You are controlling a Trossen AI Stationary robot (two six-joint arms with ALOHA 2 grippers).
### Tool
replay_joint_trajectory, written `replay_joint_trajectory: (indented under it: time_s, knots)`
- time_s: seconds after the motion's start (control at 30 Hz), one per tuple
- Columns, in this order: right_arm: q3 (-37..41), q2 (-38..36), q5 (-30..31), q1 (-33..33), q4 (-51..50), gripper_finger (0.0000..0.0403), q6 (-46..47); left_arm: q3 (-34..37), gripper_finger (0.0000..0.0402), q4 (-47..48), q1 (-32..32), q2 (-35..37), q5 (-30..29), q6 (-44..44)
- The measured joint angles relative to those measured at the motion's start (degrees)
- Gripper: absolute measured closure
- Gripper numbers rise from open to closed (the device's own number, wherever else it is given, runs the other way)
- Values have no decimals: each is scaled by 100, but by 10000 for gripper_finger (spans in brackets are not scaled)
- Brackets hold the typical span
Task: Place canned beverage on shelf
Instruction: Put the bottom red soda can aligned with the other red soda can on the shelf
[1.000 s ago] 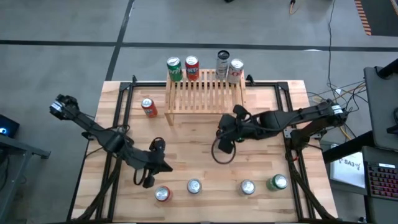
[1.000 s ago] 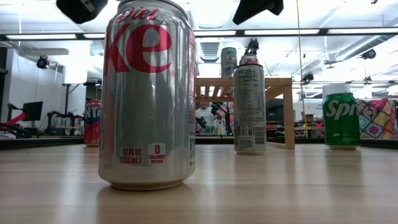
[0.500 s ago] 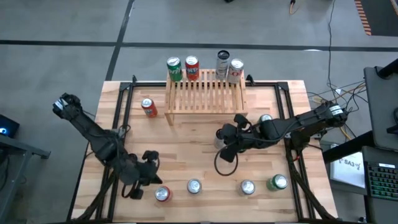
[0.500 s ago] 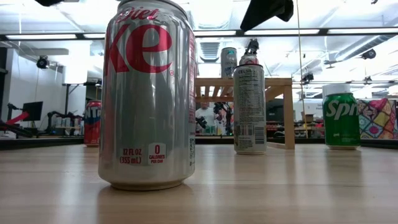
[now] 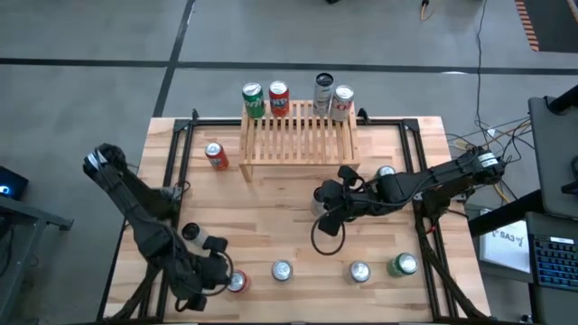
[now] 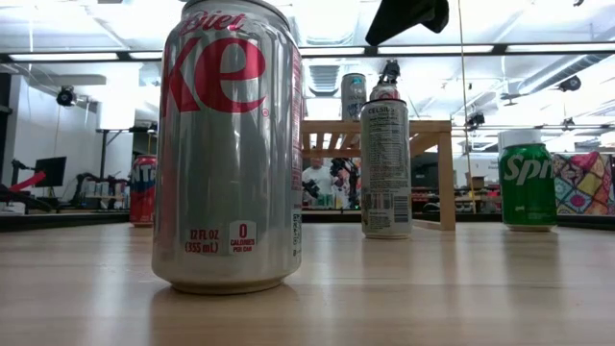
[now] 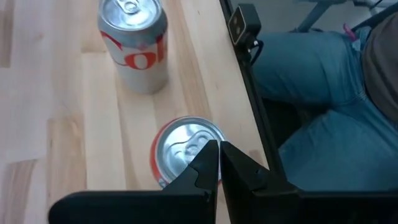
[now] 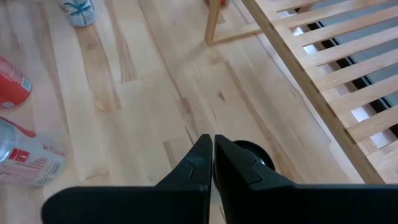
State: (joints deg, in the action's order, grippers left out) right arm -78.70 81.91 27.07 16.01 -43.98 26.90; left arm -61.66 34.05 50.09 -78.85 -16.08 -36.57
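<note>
- Left gripper [image 7: 217, 163], fingers pressed together, hangs over the red can [image 7: 186, 149] at the table's near-left edge.
- It should spread wide before descending.
- The shelf [image 5: 298, 135] stands far-centre; right gripper [image 8: 212, 155] waits, fingers together, mid-table.

The high camera looked straight down on the table [image 5: 298, 226], the low one level across it, both catching the shelf [image 5: 298, 137]; wrist cameras faced tabletop closely.
</note>
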Motion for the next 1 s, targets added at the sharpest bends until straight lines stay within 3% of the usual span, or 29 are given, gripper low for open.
replay_joint_trajectory:
  time_s: [0.13, 0.3, 0.77, 1.0]
  knots:
    - [0, 0, -4, 0, 0, 394, -9, -186, 395, 58, 1, -199, -34, -60]
    - [0, 0, -9, 19, -3, 394, -9, -468, 354, 378, 1, -398, -45, -263]
    - [0, 2, -57, 167, -12, 394, 8, -545, 116, 675, 6, -673, -153, -749]
    - [0, 2, -57, 251, -12, 394, 36, -509, 63, 735, 7, -673, -153, -849]
